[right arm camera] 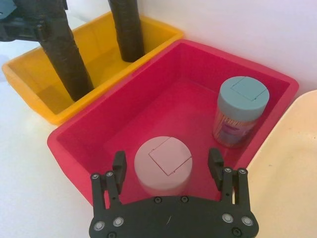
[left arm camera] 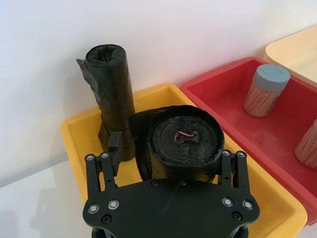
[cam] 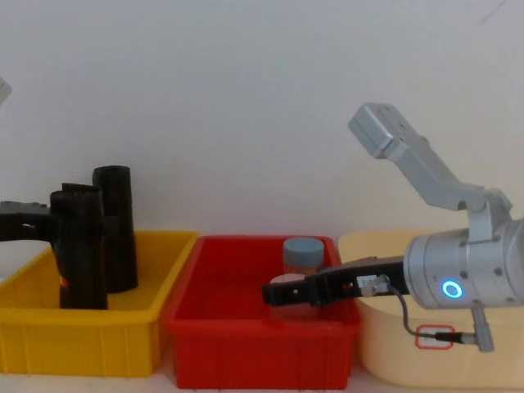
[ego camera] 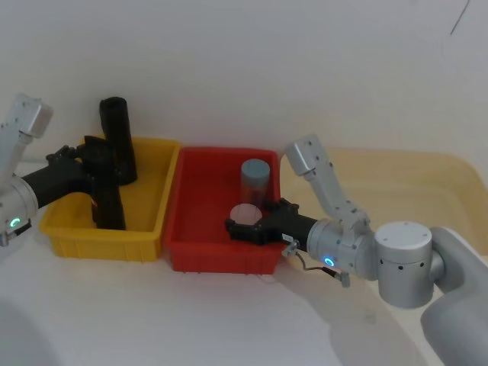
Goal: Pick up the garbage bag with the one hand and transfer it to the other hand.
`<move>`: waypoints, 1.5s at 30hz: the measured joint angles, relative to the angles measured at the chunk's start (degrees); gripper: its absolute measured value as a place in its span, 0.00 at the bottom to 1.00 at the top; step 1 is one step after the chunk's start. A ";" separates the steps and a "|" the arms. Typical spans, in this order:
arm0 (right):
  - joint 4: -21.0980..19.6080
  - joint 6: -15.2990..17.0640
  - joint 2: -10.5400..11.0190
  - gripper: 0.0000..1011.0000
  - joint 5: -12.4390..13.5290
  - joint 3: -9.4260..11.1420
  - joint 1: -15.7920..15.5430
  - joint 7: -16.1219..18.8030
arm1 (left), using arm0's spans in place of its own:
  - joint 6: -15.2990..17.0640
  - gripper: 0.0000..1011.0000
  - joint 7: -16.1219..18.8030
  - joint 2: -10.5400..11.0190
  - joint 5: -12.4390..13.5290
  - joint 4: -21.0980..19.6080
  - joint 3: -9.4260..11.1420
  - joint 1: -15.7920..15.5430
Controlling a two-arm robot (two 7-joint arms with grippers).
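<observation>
Garbage bag (ego camera: pixel 109 204), a crinkled black plastic cylinder at middle left, is standing between the open fingers of my left gripper (left arm camera: pixel 172 151); my right gripper (right arm camera: pixel 167 159) is gaping around a round pink-lidded jar (right arm camera: pixel 163 173).

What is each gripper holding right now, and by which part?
The left gripper is open around the tall black cylindrical garbage bag roll near the top, not gripping it. The right gripper is open around a pink-lidded jar, gripping nothing.
</observation>
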 joint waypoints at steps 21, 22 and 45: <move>1.67 -0.23 -0.36 0.73 -1.41 -0.78 0.84 0.50 | -0.01 0.99 -0.01 0.00 0.00 -0.01 0.00 0.00; 1.70 -0.23 -0.35 0.68 -1.44 -0.77 0.86 0.51 | -0.01 0.99 -0.01 0.01 0.00 -0.01 0.00 0.00; 1.92 -0.30 -0.45 0.64 -1.68 -0.87 1.01 0.59 | -0.01 0.99 0.00 0.01 0.00 -0.01 0.00 0.01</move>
